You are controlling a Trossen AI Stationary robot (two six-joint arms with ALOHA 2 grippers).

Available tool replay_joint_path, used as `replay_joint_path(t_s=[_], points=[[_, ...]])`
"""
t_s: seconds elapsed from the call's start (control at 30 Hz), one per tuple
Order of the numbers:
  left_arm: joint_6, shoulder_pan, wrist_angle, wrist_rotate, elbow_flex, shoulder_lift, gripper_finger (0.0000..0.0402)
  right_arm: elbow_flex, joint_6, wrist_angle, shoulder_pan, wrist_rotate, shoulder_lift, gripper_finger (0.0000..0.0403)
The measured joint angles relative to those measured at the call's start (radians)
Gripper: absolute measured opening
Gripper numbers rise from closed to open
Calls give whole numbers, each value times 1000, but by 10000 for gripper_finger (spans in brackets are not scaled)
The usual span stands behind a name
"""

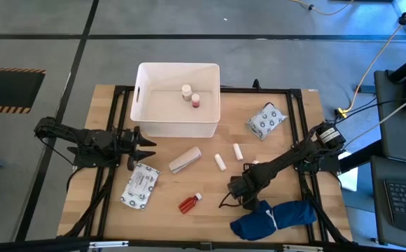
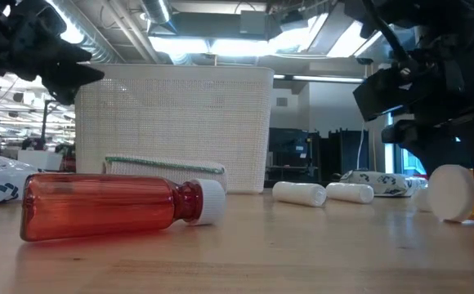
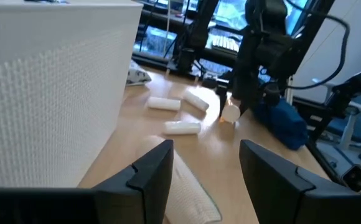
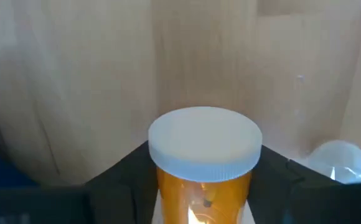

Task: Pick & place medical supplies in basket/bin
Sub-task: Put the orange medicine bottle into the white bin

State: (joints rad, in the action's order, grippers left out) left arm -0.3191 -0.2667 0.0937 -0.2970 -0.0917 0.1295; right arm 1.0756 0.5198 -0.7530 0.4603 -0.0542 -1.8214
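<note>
The white tub (image 1: pixel 178 120) stands at the table's far middle with two small bottles (image 1: pixel 191 96) inside. My left gripper (image 1: pixel 147 147) (image 3: pixel 205 168) is open and hovers by the tub's near left corner, left of the tan bandage roll (image 1: pixel 185 159) (image 3: pixel 190 196). My right gripper (image 1: pixel 239 190) is shut on an orange bottle with a white cap (image 4: pixel 204 146) (image 2: pixel 451 193), next to the dark blue cloth (image 1: pixel 276 217). A red bottle (image 1: pixel 189 203) (image 2: pixel 110 204), two white cylinders (image 1: pixel 220 162) (image 1: pixel 238 150) and two white printed packets (image 1: pixel 140 187) (image 1: pixel 266 120) lie on the table. My right gripper pinches the orange bottle's body (image 4: pixel 199 193) just behind the white cap, one finger on each side. The arm slants down from the table's far right. The cap points out sideways from between the fingers. I cannot tell whether the bottle touches the table.
The blue cloth bundle lies at the near right edge, right beside my right gripper. A dark frame (image 1: pixel 119 89) runs around the wooden table top. Bare wood shows between the red bottle and my right gripper (image 1: pixel 213 196).
</note>
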Motion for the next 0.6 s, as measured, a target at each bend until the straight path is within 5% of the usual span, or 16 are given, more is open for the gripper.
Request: replay_joint_path(t_s=[0.33, 0.6], points=[[0, 0, -4, 1, 0, 55, 181, 64, -5, 23, -11, 4, 0, 174], [0, 0, -22, 0, 0, 61, 181, 194, -63, 139, -71, 133, 0, 174]])
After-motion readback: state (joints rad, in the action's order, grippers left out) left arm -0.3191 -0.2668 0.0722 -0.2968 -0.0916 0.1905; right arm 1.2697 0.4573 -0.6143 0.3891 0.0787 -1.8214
